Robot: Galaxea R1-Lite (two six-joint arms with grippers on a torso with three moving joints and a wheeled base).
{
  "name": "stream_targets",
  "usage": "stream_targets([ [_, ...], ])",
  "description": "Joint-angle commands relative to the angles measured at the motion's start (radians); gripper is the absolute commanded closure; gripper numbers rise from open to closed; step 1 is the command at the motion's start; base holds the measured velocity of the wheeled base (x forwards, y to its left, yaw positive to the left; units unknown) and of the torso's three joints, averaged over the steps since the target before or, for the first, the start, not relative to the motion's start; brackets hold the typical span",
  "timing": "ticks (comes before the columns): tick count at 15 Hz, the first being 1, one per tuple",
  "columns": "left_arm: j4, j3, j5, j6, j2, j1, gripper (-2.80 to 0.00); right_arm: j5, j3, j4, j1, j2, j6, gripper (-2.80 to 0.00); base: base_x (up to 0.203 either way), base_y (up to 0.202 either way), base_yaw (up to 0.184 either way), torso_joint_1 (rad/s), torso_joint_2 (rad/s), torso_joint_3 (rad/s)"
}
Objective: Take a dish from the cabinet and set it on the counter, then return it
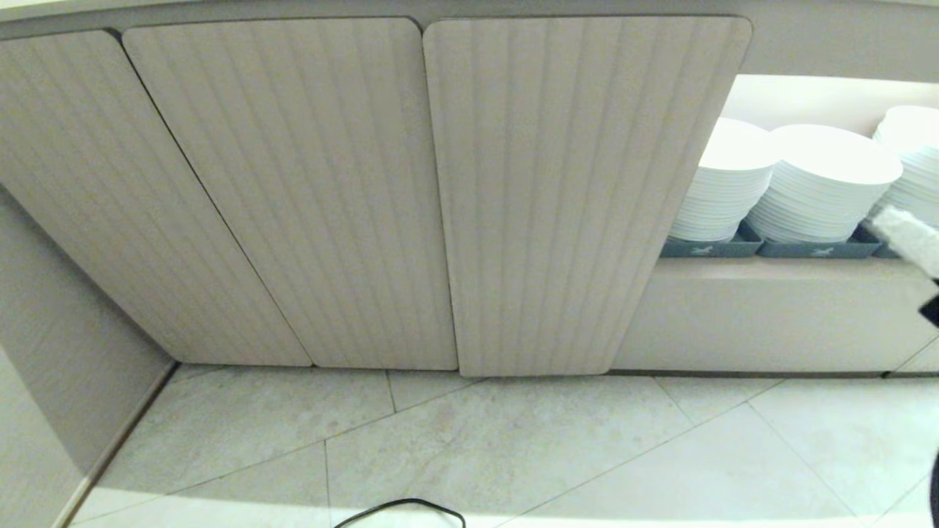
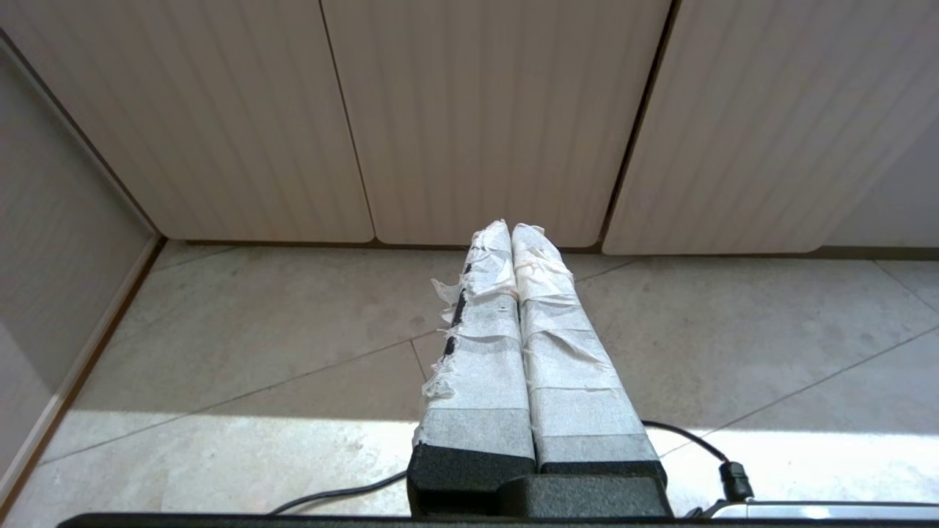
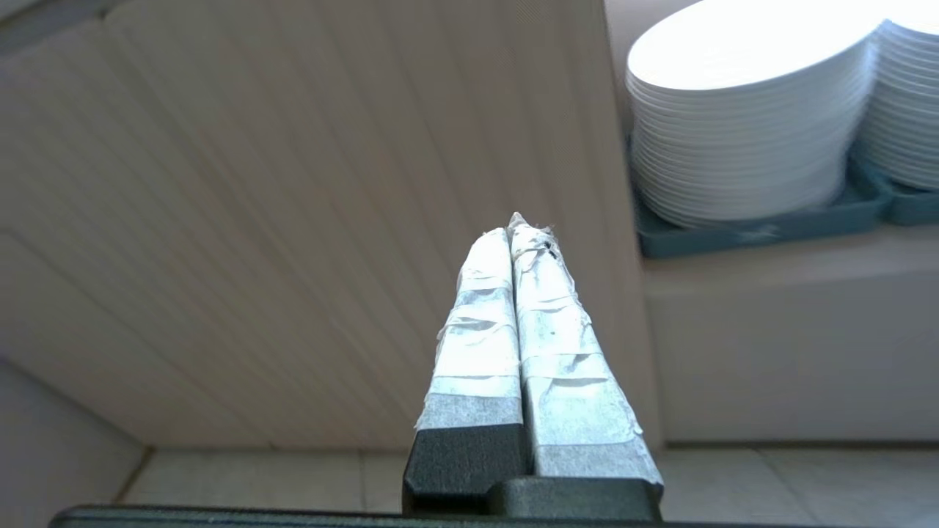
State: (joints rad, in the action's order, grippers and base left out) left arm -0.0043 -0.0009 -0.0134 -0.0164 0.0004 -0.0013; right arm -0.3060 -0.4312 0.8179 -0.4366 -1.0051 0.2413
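Tiled floor below the cabinet [image 1: 440,191]: my right gripper [image 3: 513,231], pinched shut and empty, nears stacked plates [image 3: 733,117] (collision could topple them).

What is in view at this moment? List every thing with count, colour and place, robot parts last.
Cabinet doors: three fluted, beige, across the front, shut; a plain panel at far left.
Open cabinet compartment: one, beige, right of the doors.
Plate stacks: three visible, white, side by side on the inner shelf.
Trays: grey-blue, one under each stack.
Floor: pale stone tiles, below the cabinet.
Cable: one, black, on the floor near the robot.
Small bowl and counter: not visible.
Left gripper: taped white, shut, empty, low over the floor.
Right gripper: taped white, shut, empty, before the door edge beside the plates.
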Motion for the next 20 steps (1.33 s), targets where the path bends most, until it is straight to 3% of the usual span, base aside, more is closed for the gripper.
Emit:
stream_targets([
  [1,0.0,-0.001,0.0,0.0,0.0,0.0,0.0,0.006,0.078,-0.051,0.005,0.213,-0.01,0.0,0.0,0.0,0.0,0.0,0.0,0.0],
  [2,0.0,-0.001,0.0,0.0,0.0,0.0,0.0,0.017,0.122,-0.093,0.021,0.283,-0.015,0.0,0.0,0.0,0.0,0.0,0.0,0.0],
  [4,0.0,-0.001,0.0,0.0,0.0,0.0,0.0,0.085,0.238,-0.149,0.139,0.399,-0.021,0.0,0.0,0.0,0.0,0.0,0.0,0.0],
  [7,0.0,0.001,0.001,0.0,0.0,0.0,0.0,0.306,0.411,-0.204,0.347,0.57,-0.032,0.0,0.0,0.0,0.0,0.0,0.0,0.0],
  [9,0.0,-0.001,0.0,0.0,0.0,0.0,0.0,0.362,0.427,-0.388,0.423,0.641,-0.088,0.0,0.0,0.0,0.0,0.0,0.0,0.0],
  [12,0.0,0.0,0.0,0.0,0.0,0.0,0.0,0.371,0.431,-0.608,0.443,0.794,-0.177,0.0,0.0,0.0,0.0,0.0,0.0,0.0],
  [15,0.0,-0.001,0.0,0.0,0.0,0.0,0.0,0.284,0.427,-0.811,0.442,0.918,-0.288,0.0,0.0,0.0,0.0,0.0,0.0,0.0],
  [20,0.0,0.0,0.0,0.0,0.0,0.0,0.0,0.298,0.431,-0.812,0.437,1.005,-0.311,0.0,0.0,0.0,0.0,0.0,0.0,0.0],
])
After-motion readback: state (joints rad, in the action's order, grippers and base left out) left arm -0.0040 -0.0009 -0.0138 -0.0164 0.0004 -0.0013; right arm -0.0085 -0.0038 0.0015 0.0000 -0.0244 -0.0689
